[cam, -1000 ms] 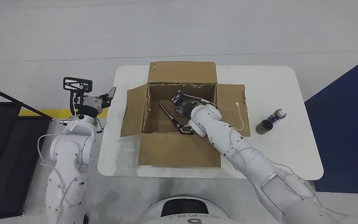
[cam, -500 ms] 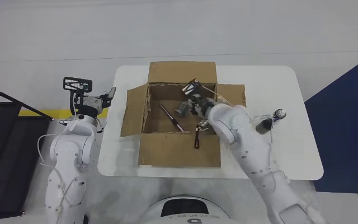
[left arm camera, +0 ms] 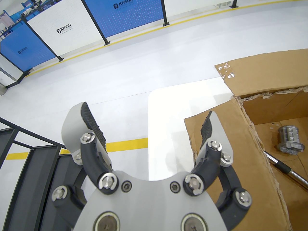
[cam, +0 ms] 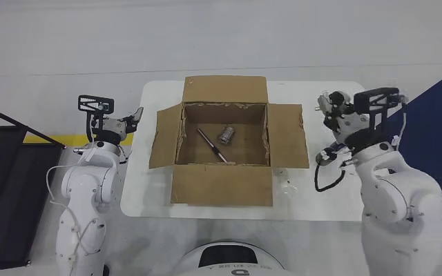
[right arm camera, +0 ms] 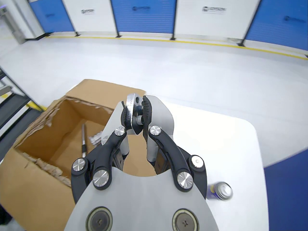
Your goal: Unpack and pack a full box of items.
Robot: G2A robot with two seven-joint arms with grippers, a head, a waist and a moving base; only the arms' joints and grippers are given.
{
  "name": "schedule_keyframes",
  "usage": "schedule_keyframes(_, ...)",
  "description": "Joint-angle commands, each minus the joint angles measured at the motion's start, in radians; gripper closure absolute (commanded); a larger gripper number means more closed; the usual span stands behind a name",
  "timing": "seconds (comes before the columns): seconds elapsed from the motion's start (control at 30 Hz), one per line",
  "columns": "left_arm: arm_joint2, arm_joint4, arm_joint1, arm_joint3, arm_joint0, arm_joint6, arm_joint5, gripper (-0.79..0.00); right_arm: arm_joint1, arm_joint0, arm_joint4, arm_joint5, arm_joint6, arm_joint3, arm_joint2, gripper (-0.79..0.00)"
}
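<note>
The open cardboard box (cam: 214,185) stands mid-table with its flaps spread. Inside lie a slim metal rod with a dark grip (cam: 210,145) and a ribbed metal cylinder (cam: 226,134). My right gripper (cam: 323,105) hangs above the table's far right corner, away from the box. In the right wrist view, this gripper (right arm camera: 135,103) is shut on the bolted metal head of a plier-like hand tool (right arm camera: 131,118). My left gripper (left arm camera: 146,121) is open and holds nothing, off the table's left edge beside the box's left flap (left arm camera: 216,131).
A dark spray can (right arm camera: 220,191) stands on the white table (cam: 345,200) right of the box, partly under my right arm (cam: 380,172). A small pale scrap (cam: 286,185) lies near the box's front right corner. A dark rack (left arm camera: 31,169) stands left of the table.
My right arm has lifted out of the box with the hand tool and swung right, past the box's right flap to the table's right end. The left arm has not moved.
</note>
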Motion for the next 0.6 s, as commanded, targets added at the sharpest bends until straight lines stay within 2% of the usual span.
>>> schedule_keyframes(0.0, 0.0, 0.0, 0.0, 0.0, 0.0, 0.0, 0.0, -0.785, 0.0, -0.041, 0.027, 0.023, -0.018, 0.037, 0.106, 0.0)
schedule_keyframes(0.1, 0.0, 0.0, 0.0, 0.0, 0.0, 0.0, 0.0, -0.785, 0.0, -0.1, 0.021, 0.045, -0.014, 0.098, 0.212, 0.0)
schedule_keyframes(0.23, 0.0, 0.0, 0.0, 0.0, 0.0, 0.0, 0.0, -0.785, 0.004, -0.141, -0.026, 0.057, 0.033, 0.193, 0.27, 0.0)
schedule_keyframes(0.4, 0.0, 0.0, 0.0, 0.0, 0.0, 0.0, 0.0, -0.785, 0.014, -0.119, -0.105, 0.012, 0.126, 0.332, 0.236, 0.0)
schedule_keyframes(0.57, 0.0, 0.0, 0.0, 0.0, 0.0, 0.0, 0.0, -0.785, 0.025, -0.03, -0.178, -0.019, 0.209, 0.504, 0.163, 0.0)
